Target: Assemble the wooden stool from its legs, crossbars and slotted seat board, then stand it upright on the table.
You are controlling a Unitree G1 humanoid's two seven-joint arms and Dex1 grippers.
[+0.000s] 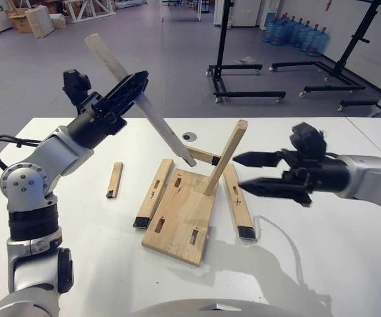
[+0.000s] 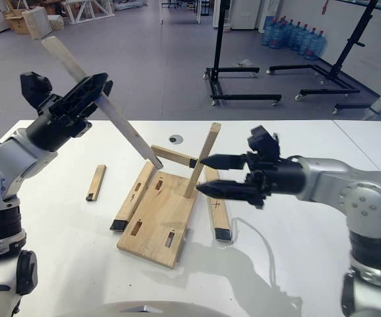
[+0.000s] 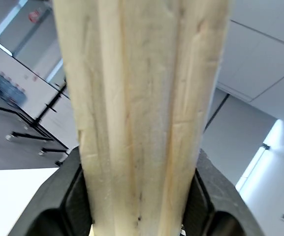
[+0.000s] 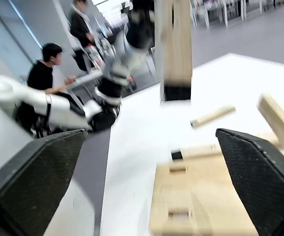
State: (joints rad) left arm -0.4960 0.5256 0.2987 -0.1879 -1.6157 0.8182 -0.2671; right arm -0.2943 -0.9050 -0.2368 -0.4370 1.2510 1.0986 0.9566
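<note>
Board (image 1: 177, 224) lies flat on the table (image 1: 309, 251), slots facing up, below and between the two grippers. Left flat leg (image 1: 154, 193) lies along its left edge, touching it, dark tip toward the camera. Right flat leg (image 1: 236, 201) lies just beside the right edge, directly beneath the right gripper's fingertips, dark tip also toward the camera.

Standing leg (image 1: 226, 155) is seated in a slot on the far right part of the board and tilts to the right. Right gripper (image 1: 238, 172) hangs level above the table, jaws wide apart and holding nothing, its fingertips just beside the standing leg and not touching it.

Short bar (image 1: 115, 179) lies alone on the table, below the left arm and well apart from the board. Far bar (image 1: 203, 156) juts left from the standing leg, raised above the board's far edge.

Left gripper (image 1: 132, 84) is raised high, jaws clamped around the raised leg (image 1: 157, 120) at about mid-length. That leg slopes down from the jaws, its lower end near the far bar; contact cannot be determined.
</note>
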